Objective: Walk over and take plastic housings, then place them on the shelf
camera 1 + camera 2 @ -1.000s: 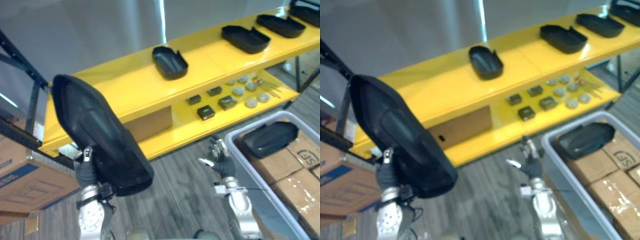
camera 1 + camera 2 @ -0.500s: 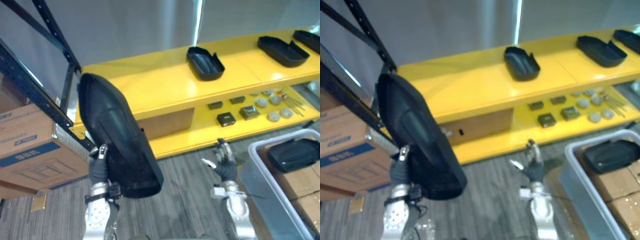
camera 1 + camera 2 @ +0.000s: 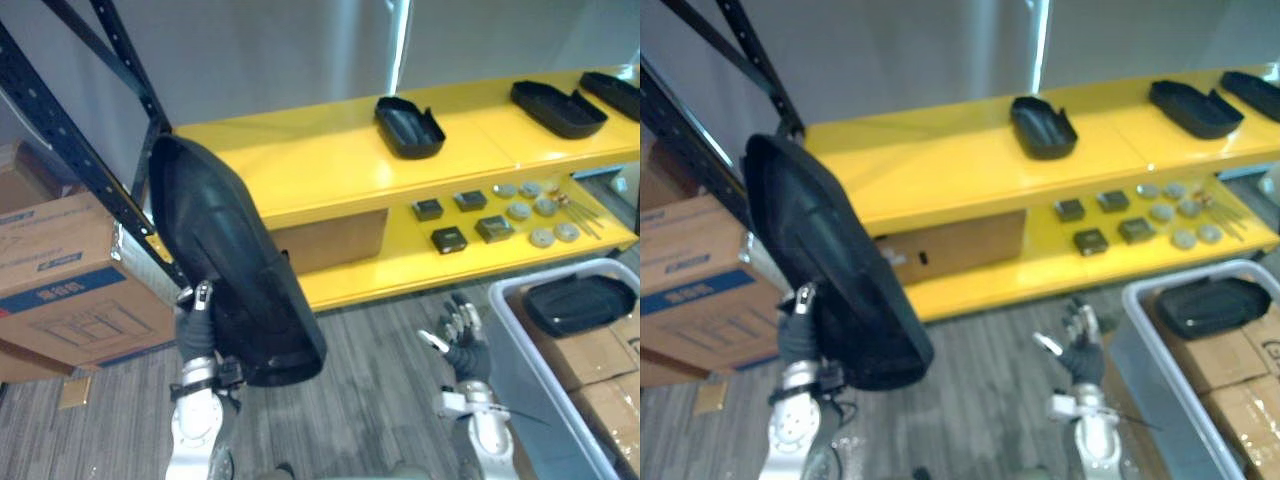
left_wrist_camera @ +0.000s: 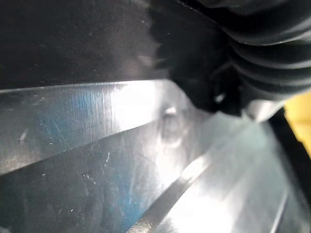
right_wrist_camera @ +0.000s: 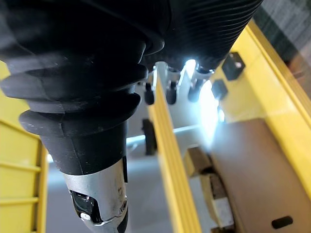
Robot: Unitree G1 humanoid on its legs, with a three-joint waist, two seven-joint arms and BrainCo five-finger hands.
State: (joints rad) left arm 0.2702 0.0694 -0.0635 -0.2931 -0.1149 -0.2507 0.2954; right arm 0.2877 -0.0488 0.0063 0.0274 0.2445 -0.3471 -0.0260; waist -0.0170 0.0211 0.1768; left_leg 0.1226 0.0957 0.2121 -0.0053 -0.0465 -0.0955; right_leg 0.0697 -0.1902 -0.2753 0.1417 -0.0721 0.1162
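The left robot hand (image 3: 196,330) gripped a big black housing (image 3: 230,265) near its lower end, thumb on the near face and the other fingers hidden behind it. The housing stood tilted in the air, its upper end in front of the left end of the yellow shelf (image 3: 320,170).

The right robot hand (image 3: 462,338) was empty, with its fingers spread and relaxed. It hung over the floor (image 3: 370,390), between the shelf and a grey bin (image 3: 528,390).

On the shelf's top board lay 3 shelf housings (image 3: 408,125), 1 near the middle and 2 close together toward the right end. The lower board (image 3: 350,275) carried 4 small dark blocks (image 3: 449,238) and, just right of them, a cluster of grey discs (image 3: 518,210).

In the bin, a bin housing (image 3: 580,303) rested on cardboard cartons (image 3: 590,365). A large box (image 3: 70,290) sat at the far left, beside a dark rack post (image 3: 90,130) that crossed in front of the shelf's left end.
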